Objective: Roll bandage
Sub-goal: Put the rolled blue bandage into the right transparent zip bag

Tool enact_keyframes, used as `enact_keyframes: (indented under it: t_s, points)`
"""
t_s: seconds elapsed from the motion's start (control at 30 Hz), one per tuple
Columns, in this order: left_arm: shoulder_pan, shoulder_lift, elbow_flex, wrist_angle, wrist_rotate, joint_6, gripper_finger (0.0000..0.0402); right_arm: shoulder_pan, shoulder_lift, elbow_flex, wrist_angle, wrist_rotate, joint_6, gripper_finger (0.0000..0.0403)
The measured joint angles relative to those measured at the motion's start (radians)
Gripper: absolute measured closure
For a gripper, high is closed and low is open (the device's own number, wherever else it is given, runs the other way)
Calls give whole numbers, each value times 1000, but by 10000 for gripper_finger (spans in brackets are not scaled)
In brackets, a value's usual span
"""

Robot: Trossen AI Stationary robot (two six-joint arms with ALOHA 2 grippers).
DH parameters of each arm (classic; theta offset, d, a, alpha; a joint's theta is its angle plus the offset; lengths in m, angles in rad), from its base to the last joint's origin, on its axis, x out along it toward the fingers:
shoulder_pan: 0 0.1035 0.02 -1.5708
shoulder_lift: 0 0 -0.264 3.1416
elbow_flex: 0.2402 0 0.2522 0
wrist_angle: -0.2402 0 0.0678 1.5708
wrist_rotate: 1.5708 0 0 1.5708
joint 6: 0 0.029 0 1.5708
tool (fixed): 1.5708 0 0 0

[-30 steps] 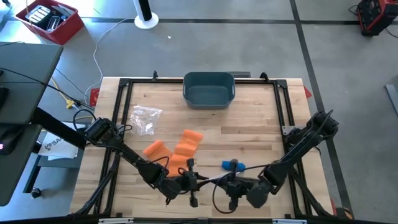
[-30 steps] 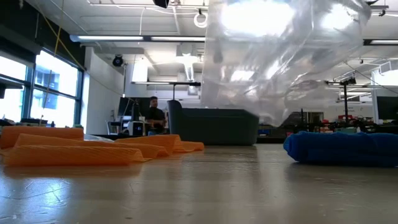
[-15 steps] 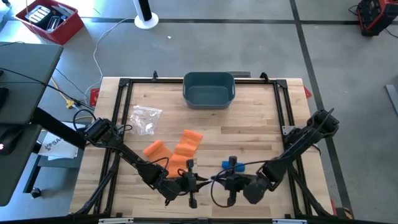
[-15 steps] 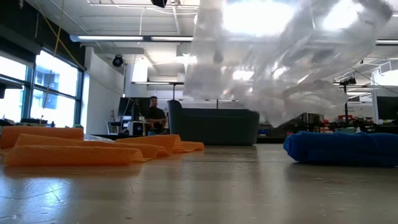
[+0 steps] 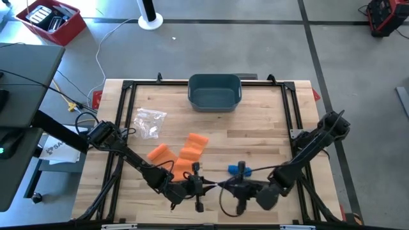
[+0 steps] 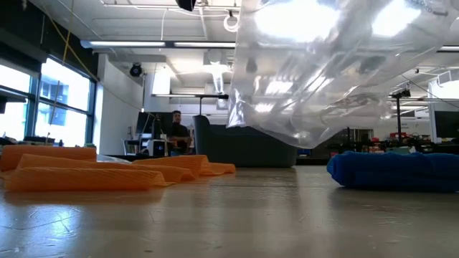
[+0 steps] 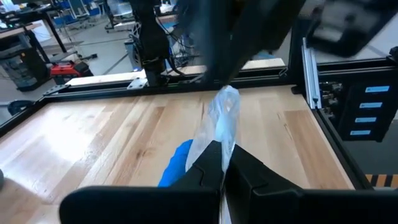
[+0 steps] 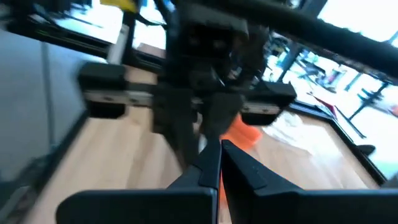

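Two pincers [image 5: 217,186] pinching one clear plastic bag [image 6: 323,72] (blue bandage [image 5: 238,169] just beyond).

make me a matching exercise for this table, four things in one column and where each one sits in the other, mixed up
Things:
1. teal bin
2. blue bandage
3. orange bandages
4. clear plastic bag

Places:
a. lying flat on the wood left of centre
b. at the table's far edge, middle
c. held up off the table between the left pincer and the right pincer, both shut on it
d. on the wood near the front, just right of centre

Pairs: 1-b, 2-d, 3-a, 4-c
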State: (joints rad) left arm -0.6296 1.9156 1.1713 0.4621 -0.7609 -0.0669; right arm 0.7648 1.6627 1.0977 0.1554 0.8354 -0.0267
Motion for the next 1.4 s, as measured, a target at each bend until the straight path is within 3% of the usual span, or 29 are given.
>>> enact_keyframes:
  t_s: [0.23, 0.8, 1.4]
  points:
    - [0, 0, 0, 0, 0, -1, 401, 27, -42, 0, -117, -127, 81, 399]
    - [-6, 0, 0, 6, 20, -1, 401, -33, -40, 0, -152, -140, 184, 399]
    - [-6, -1, 0, 7, 22, -11, 401, -46, -28, 0, -120, -239, 140, 399]
